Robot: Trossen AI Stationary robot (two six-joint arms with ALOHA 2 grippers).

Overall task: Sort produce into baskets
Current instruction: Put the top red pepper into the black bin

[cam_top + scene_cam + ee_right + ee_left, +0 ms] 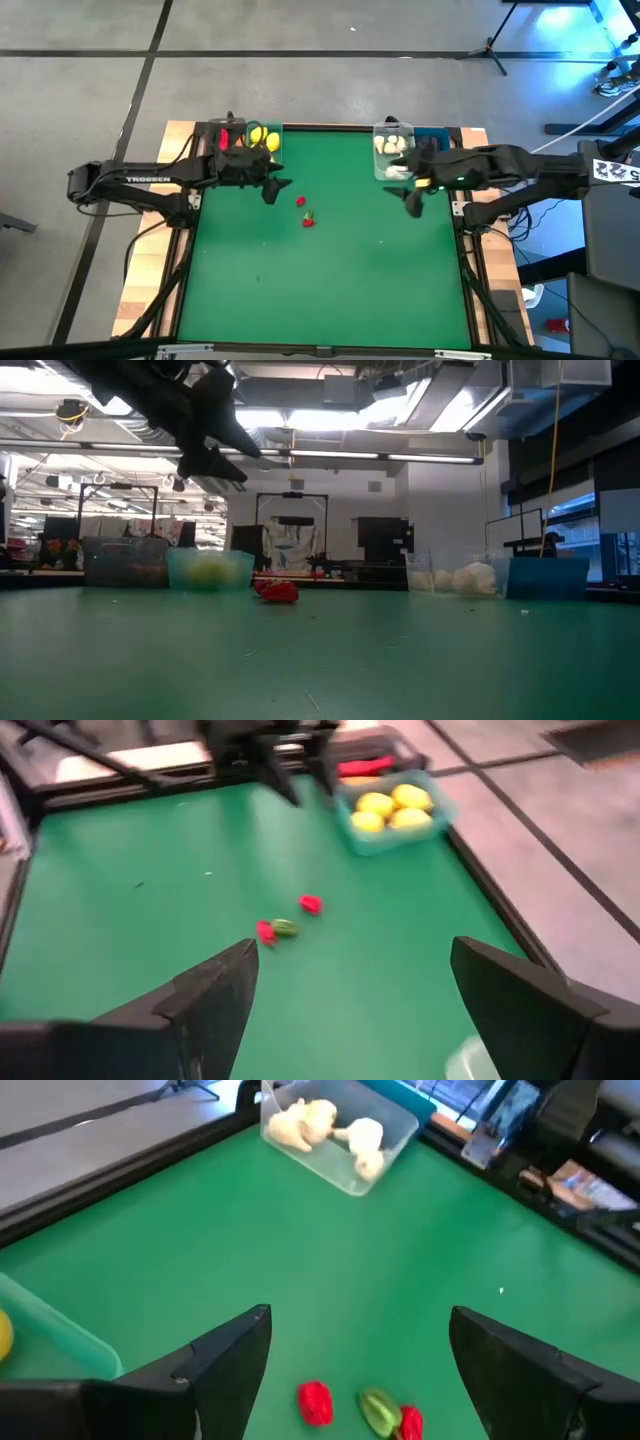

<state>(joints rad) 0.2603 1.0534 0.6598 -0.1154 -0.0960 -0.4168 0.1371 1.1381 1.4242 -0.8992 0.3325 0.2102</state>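
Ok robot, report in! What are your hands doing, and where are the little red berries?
Left end effector open, above the mat near the berries. Right end effector open, empty, beside the clear bin. Two red berries loose mid-mat. Nothing in the way.

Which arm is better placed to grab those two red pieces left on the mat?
Probably the left. Its open end effector hangs right beside the red pieces, which show between its fingers in its wrist view. The right end effector is open too, but farther off.
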